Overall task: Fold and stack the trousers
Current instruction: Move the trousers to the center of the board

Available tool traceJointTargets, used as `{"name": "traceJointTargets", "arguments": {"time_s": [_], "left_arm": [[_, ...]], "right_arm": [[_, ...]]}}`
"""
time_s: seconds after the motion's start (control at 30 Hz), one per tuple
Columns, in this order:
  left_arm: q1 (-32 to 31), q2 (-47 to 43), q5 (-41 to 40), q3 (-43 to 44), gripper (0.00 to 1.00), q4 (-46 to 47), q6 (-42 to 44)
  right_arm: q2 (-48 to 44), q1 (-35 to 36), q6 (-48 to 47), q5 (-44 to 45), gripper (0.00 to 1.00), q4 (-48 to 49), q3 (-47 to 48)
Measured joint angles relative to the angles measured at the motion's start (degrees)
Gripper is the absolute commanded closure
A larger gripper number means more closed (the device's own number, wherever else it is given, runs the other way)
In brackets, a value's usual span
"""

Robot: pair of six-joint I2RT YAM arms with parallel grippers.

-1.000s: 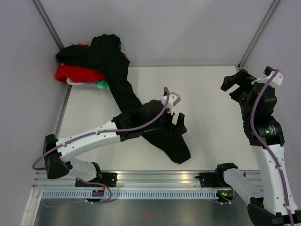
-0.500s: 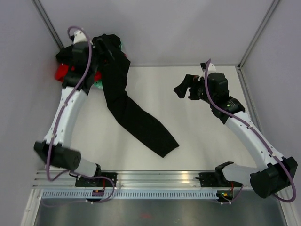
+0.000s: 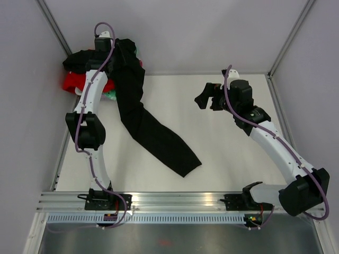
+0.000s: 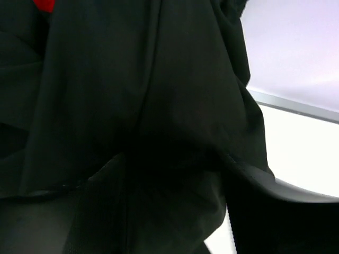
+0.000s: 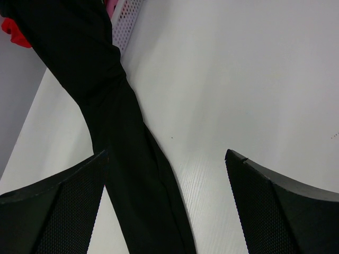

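The black trousers [image 3: 153, 135] hang out of the pile at the back left corner, one long leg running diagonally across the table toward the front middle. My left gripper [image 3: 108, 50] is at the upper end of the trousers on the pile. In the left wrist view black cloth [image 4: 148, 106] fills the space between the fingers [image 4: 275, 206], and the jaw gap is hidden. My right gripper [image 3: 204, 99] hovers open above the bare table right of the leg. In its own view the leg [image 5: 116, 132] lies under its left finger, and the right gripper [image 5: 165, 156] holds nothing.
A red garment [image 3: 79, 82] and a green-and-pink cloth [image 3: 114, 95] lie under the trousers in a white perforated basket [image 5: 127, 21] at the back left corner. Grey walls close the table on the left, back and right. The rail runs along the front edge.
My left arm swung from the table's middle back to the corner pile. The right arm came in from the far right toward the centre. The trouser leg now lies more bent.
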Motion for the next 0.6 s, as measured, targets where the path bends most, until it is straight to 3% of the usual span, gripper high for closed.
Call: {"name": "traceJointTargets", "arguments": {"time_s": [0.07, 0.1, 0.13, 0.43, 0.6], "left_arm": [[0.26, 0.44, 0.17, 0.24, 0.63, 0.76, 1.38], [0.28, 0.55, 0.39, 0.24, 0.86, 1.09, 2.05], [0.28, 0.55, 0.66, 0.24, 0.95, 1.27, 2.58], [0.09, -1.62, 3.91, 0.22, 0.98, 1.9, 5.77], [-1.44, -12.26, 9.33, -1.4, 0.98, 1.01, 6.16]], "right_arm": [[1.05, 0.0, -0.24, 0.0, 0.02, 0.2, 0.22], [1.62, 0.0, -0.37, 0.0, 0.02, 0.33, 0.35], [2.1, 0.0, -0.42, 0.02, 0.02, 0.52, 0.44], [3.06, 0.0, 0.57, 1.73, 0.02, 1.64, 1.53], [3.04, -0.2, 2.93, 9.79, 0.02, -1.6, 3.45]]}}
